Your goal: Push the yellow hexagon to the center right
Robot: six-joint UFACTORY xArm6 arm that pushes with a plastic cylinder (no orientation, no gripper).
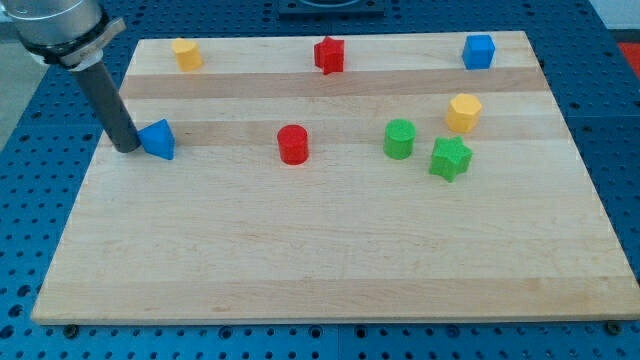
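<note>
**A:** Panel, single view. What do we label first?

**B:** The yellow hexagon point(463, 112), our landmark. It stands on the wooden board point(320, 260) toward the view's right, a little above mid-height, and well short of the right edge.

**A:** And around it?

**B:** A green cylinder point(399, 138) lies near it on the left and slightly lower; a green star point(450, 158) sits just below it, apart from it. A blue cube point(479, 50) is above it, near the top edge. Farther left of the hexagon we mark a red cylinder point(293, 144), a red star point(329, 54), and a second yellow block point(186, 53), whose shape we cannot make out.

**A:** Our tip?

**B:** My tip point(127, 149) rests far to the hexagon's left, touching or nearly touching a blue triangular block point(157, 139). There is no hand here, only a bare rod, so nothing is grasped.

**A:** Progress?

**B:** We judge the push not yet begun on the hexagon. It is already near its goal, so only a short shove rightward and slightly downward remains. First, the tip must cross the board and come round to the hexagon's left without disturbing the green cylinder.
</note>
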